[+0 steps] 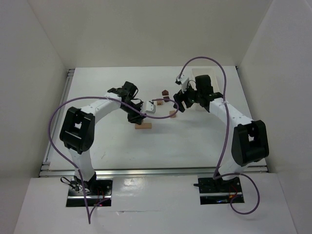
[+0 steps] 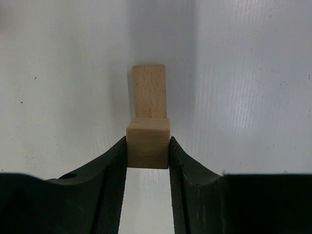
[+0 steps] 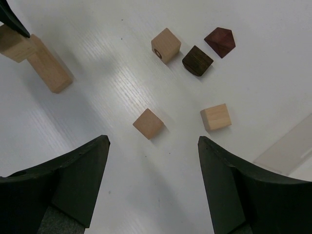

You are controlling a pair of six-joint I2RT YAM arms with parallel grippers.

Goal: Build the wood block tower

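Note:
My left gripper [image 2: 148,140] is shut on a pale beige cube [image 2: 148,148]. It holds the cube at the near end of a long tan block [image 2: 148,92] lying flat on the table; I cannot tell whether they touch. In the top view the left gripper [image 1: 135,116] is over that long block [image 1: 143,126]. My right gripper [image 3: 153,142] is open and empty, hovering above a tan cube [image 3: 148,123]. A pale cube [image 3: 215,117] lies just right of it. In the top view the right gripper [image 1: 179,104] is near an orange-tan cube [image 1: 173,113].
Farther off in the right wrist view lie a tan cube with a ring mark [image 3: 165,45], a dark brown rounded block [image 3: 197,60] and a dark reddish house-shaped block [image 3: 220,42]. A pale flat tray edge [image 3: 287,148] shows at lower right. White walls enclose the table.

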